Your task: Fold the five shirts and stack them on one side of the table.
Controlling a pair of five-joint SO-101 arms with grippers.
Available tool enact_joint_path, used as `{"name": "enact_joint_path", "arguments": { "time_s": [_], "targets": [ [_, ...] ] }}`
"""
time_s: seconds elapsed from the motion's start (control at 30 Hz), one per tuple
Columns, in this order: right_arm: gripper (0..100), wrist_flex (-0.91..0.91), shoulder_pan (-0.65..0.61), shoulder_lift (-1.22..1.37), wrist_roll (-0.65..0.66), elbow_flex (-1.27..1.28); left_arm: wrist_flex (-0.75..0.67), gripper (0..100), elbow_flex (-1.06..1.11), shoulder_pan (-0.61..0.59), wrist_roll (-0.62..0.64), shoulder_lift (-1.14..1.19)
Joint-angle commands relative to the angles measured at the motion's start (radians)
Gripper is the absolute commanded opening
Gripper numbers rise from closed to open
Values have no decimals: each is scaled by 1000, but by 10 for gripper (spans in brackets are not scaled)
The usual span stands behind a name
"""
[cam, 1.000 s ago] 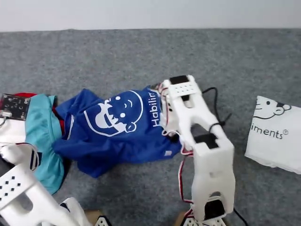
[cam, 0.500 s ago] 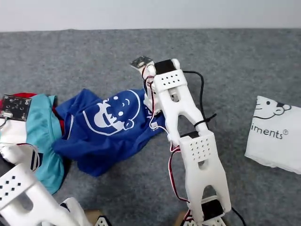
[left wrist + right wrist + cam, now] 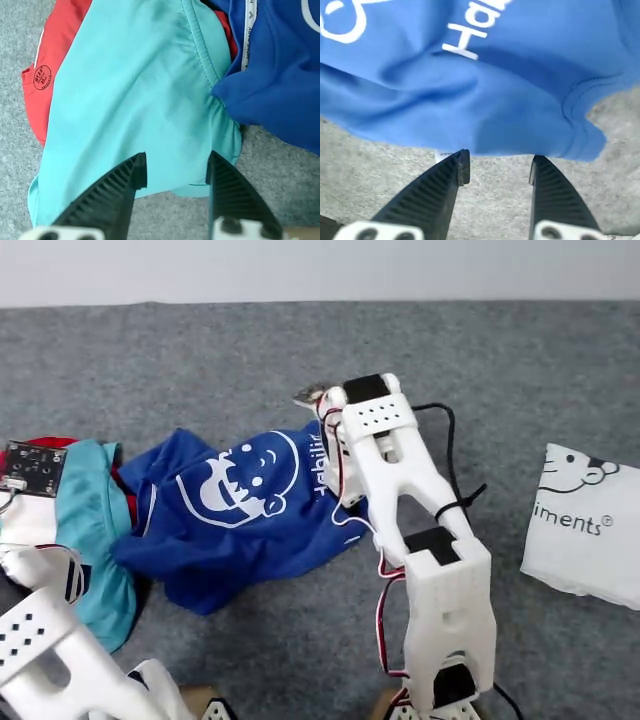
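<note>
1. high view, change: within the last second the right arm (image 3: 400, 475) swung its wrist out over the blue shirt (image 3: 240, 505) toward the far side of the table (image 3: 200, 360), then drew part of the way back. the shirt's right edge, earlier spread toward the arm's base, now lies gathered closer to the print. the left arm (image 3: 40, 640) has kept its place.
2. right gripper (image 3: 499, 159): fingers well apart, holding nothing, hanging over the blue shirt's hemmed edge where it meets the grey table. whether the tips touch the cloth cannot be told.
3. left gripper (image 3: 176, 157): fingers apart and empty, over the teal shirt (image 3: 135, 100), which lies on a red shirt (image 3: 55, 65).
4. the blue shirt lies crumpled mid-table, its left side touching the teal one. a folded white shirt (image 3: 590, 525) lies well apart at the table's right.
</note>
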Motion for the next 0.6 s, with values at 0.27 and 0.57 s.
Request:
{"name": "enact_joint_path", "arguments": {
  "time_s": [0.27, 0.57],
  "targets": [
    [197, -77, 12, 179, -3, -6, -18, 194, 18, 3, 9, -72],
    [6, 47, 33, 45, 0, -106, -25, 195, 185, 5, 5, -342]
  ]
}}
